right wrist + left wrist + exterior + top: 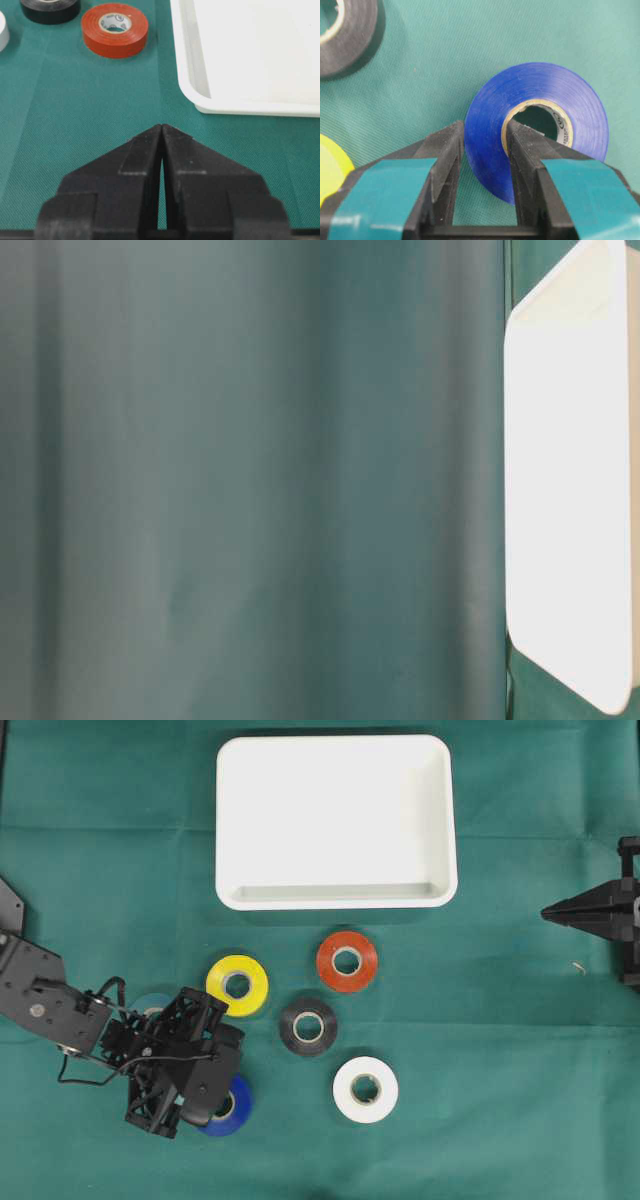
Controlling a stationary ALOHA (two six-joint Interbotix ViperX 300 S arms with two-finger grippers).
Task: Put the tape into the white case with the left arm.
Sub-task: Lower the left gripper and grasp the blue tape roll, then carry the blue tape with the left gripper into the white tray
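The white case (335, 901) lies at the back middle of the green cloth; it also shows in the right wrist view (199, 98) and the table-level view (520, 540). A blue tape roll (234, 1112) lies at the front left. My left gripper (207, 1096), with teal strips, is partly open at the blue tape (540, 90). In the left wrist view (486, 128) one finger is inside the core hole and the other is against the outer face. My right gripper (548, 911) is shut and empty at the far right, and it shows closed in its own view (162, 127).
Yellow (237, 985), red (347, 961), black (308, 1026) and white (365, 1089) tape rolls lie between the case and the front edge. A teal roll (150, 1003) is partly hidden under the left arm. The black roll (345, 35) and yellow roll (330, 165) are near the left gripper.
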